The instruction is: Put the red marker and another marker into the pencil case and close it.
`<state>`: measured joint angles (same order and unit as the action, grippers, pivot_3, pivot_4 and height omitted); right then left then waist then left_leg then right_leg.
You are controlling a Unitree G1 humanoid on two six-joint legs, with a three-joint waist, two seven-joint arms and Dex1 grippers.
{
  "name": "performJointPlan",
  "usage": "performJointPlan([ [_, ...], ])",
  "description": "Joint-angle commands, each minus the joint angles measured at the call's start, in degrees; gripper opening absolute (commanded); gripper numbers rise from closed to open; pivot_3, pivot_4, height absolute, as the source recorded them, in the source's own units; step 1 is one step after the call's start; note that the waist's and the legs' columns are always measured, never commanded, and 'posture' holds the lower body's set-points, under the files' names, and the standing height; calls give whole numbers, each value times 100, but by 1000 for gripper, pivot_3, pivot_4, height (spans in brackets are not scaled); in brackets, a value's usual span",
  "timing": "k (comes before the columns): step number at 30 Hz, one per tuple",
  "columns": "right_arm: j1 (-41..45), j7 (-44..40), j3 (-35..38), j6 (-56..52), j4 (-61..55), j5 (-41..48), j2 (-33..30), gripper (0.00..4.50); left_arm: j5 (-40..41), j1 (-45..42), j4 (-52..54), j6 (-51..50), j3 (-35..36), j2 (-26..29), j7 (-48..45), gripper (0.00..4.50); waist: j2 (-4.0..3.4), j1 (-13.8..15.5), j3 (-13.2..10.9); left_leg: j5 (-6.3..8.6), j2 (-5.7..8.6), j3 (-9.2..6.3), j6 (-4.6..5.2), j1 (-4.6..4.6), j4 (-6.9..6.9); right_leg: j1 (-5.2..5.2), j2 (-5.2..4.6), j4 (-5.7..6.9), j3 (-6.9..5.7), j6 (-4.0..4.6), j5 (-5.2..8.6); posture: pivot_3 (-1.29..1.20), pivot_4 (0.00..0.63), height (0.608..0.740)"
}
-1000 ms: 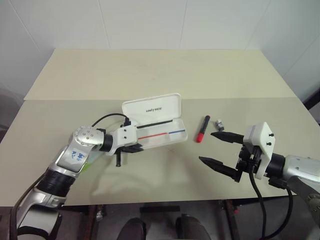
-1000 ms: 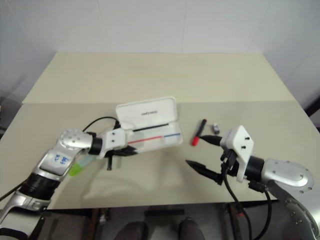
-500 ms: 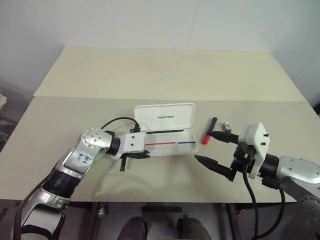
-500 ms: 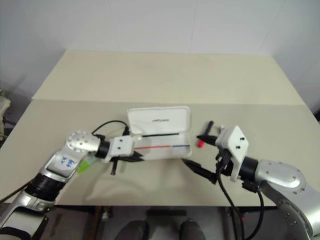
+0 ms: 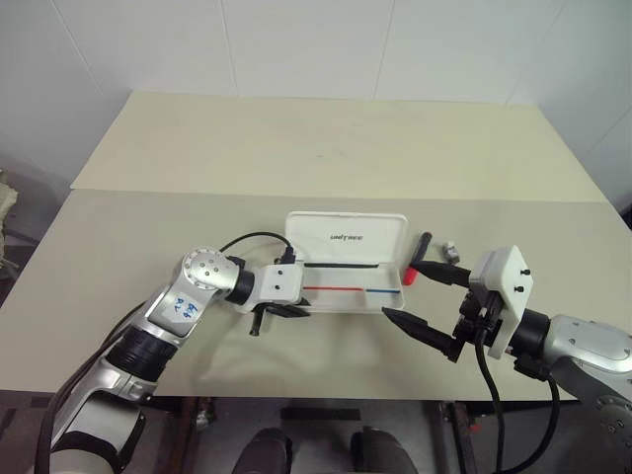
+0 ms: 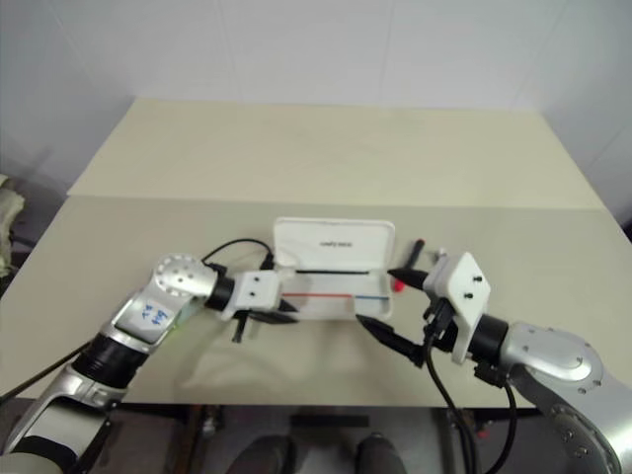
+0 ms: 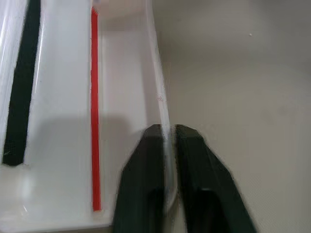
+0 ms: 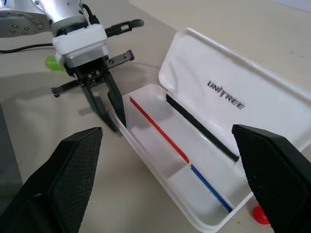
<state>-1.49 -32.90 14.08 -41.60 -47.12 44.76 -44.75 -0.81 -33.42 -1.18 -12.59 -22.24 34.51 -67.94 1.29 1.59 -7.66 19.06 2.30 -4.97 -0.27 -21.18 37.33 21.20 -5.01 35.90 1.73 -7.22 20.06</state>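
White hard-plastic pencil case (image 5: 348,279) lies open mid-table. Left gripper (image 7: 167,141) pinches its near wall, jaws barely apart. Right gripper (image 5: 413,292) gapes empty by the case's right end, near the red-tipped black marker (image 5: 416,259). Lime-green marker (image 8: 55,62) lies beyond the left arm. Judgement: positioning step; next, right picks the red marker.

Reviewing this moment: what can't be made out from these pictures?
- Green marker: a sliver in the right wrist view, the rest behind the left gripper.
- Red marker: partly hidden by the pencil case and the right gripper.
- Small grey object: too small to identify.
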Motion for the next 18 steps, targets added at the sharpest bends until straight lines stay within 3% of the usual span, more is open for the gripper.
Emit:
performJointPlan([
  [1,53,102,148,43,-163,107,5,4500,-55,-103,89,-64,-20,-21,12,1907,0,-16,0,0,-1,0,0,0,-2,1,1,0,0,0,0,0,150,740],
  [5,159,116,60,51,-106,103,25,4500,38,-78,233,-298,51,4,6,3273,0,-23,0,-1,-4,-8,-1,1,-5,5,8,0,-2,0,0,0,150,740],
  [12,444,257,-85,-58,1,286,195,4500,415,92,698,-778,283,187,-138,3273,-1,-23,-1,-1,-5,-17,-3,1,-4,6,10,0,0,0,0,0,150,740],
  [18,1043,1499,-54,-570,40,1143,820,4500,769,244,883,-813,583,267,-136,3273,-4,-31,-2,-3,-4,-34,-5,0,-10,8,5,0,-1,0,0,0,150,740],
])
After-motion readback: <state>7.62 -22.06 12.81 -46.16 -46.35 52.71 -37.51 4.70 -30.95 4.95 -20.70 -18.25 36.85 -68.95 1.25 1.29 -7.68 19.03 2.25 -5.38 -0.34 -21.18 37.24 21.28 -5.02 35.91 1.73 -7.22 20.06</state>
